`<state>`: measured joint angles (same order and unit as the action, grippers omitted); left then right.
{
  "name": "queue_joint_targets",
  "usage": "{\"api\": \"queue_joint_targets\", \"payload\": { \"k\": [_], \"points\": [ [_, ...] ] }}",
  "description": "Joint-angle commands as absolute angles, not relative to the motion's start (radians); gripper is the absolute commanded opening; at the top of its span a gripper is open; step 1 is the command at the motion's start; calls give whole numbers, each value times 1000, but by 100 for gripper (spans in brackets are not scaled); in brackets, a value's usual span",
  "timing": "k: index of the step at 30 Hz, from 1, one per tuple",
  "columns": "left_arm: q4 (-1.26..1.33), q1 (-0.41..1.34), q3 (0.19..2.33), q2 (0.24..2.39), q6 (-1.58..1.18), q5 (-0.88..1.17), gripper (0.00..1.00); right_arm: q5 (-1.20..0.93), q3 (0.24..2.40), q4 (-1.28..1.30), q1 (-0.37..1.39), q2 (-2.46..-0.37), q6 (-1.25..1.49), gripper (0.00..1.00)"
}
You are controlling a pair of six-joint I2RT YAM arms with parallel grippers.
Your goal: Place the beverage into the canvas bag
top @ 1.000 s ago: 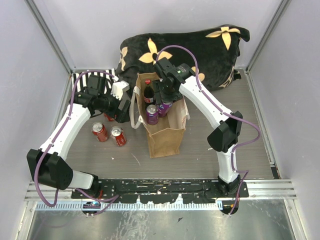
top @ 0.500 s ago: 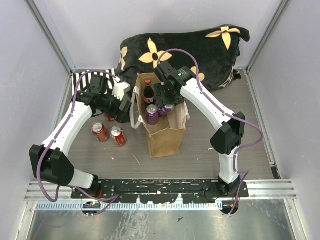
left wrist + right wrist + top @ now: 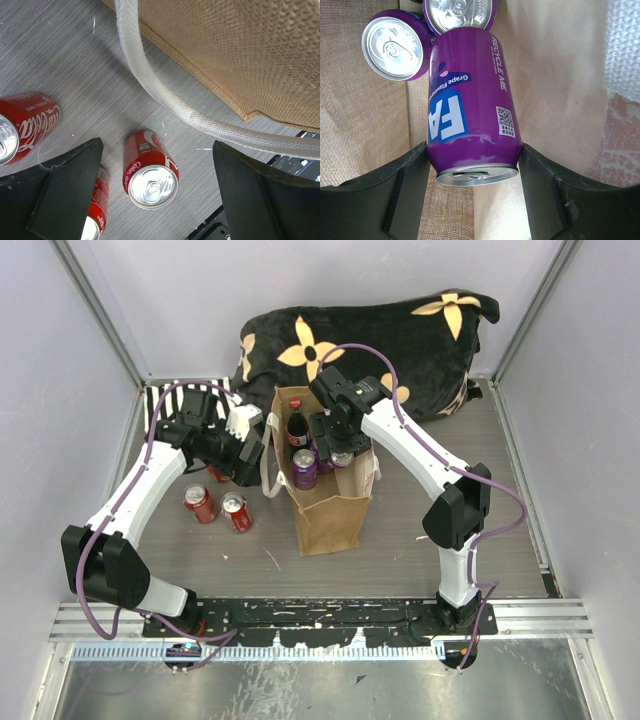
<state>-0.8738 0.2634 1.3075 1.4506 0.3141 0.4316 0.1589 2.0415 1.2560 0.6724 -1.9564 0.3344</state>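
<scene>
Nearly done: the purple grape can (image 3: 470,110) is inside the canvas bag (image 3: 325,515), clamped between the right jaws and not yet released. Its long axis runs down into the bag, one silver end toward the wrist. Two purple cans (image 3: 395,47) stand deeper in. Outside, the left jaws gape wide, empty, above red cans (image 3: 150,170) on the desk (image 3: 60,60).

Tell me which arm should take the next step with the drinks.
Right. The right hand is shut on a purple can inside the canvas bag, so it likely only needs to let go. The left hand hangs open over red cans outside the bag.
</scene>
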Motion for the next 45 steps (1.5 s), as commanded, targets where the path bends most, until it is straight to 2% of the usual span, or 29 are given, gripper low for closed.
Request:
{"api": "queue_joint_targets", "payload": {
  "k": [1,26,45],
  "points": [
    [-863,258,1326,1451,316,453,98,149,2059,1212,681,-1891,327,1],
    [-848,259,1311,1466,314,461,98,189,2144,1199,690,-1855,341,1],
    [-851,259,1328,1501,332,466,98,130,2057,1243,698,-1870,335,1]
  ]
}}
